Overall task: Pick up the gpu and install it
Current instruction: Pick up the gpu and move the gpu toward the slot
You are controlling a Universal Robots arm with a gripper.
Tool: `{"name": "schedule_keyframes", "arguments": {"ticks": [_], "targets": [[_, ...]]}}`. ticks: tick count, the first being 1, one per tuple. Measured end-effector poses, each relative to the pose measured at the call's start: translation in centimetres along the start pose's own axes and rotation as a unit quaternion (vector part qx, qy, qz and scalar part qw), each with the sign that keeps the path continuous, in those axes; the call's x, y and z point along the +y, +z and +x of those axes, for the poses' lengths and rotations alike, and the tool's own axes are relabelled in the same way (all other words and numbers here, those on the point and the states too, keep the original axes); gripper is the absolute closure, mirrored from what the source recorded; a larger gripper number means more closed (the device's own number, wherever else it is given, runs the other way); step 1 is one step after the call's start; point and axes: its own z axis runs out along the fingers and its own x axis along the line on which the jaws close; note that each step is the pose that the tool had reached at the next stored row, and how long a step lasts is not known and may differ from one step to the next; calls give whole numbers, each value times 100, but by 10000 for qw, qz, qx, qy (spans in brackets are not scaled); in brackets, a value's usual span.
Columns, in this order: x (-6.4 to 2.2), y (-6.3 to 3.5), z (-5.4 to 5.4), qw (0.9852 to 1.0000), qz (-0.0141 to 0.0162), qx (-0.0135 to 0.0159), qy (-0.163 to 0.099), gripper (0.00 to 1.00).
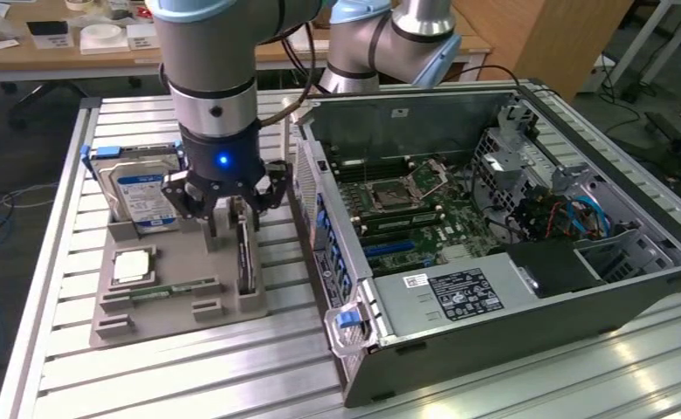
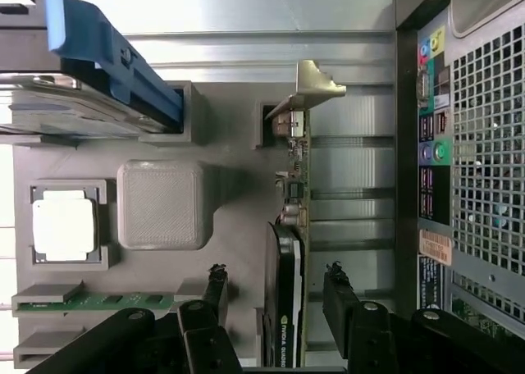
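Slatted metal table (image 1: 177, 375), left of centre in the exterior view: gripper (image 1: 226, 205) released, jaws straddling the gpu (image 1: 245, 253), on edge in 1 tray (image 1: 166, 325) slot; it looks light, stiff, fragile, best pinched across its flat faces

Slatted metal table (image 1: 177, 384). Toward the exterior view's left, a gray holder (image 1: 166, 323) sits on it. Hard drive (image 1: 141, 194), blue-white label, stands on edge at the holder's far end. CPU (image 1: 134, 264) lies flat in a square pocket, with a green memory stick (image 1: 173, 289) in a slot beside it. Just right of the holder is an open PC case (image 1: 632, 292) on its side, with motherboard (image 1: 405, 196), power supply (image 1: 463, 292) and blue cables (image 1: 583, 214) inside.
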Motion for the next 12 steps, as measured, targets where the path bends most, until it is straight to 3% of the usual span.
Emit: {"name": "schedule_keyframes", "arguments": {"ticks": [12], "targets": [[-3, 217, -51, 9996, 2, -12, 287, 41]]}}
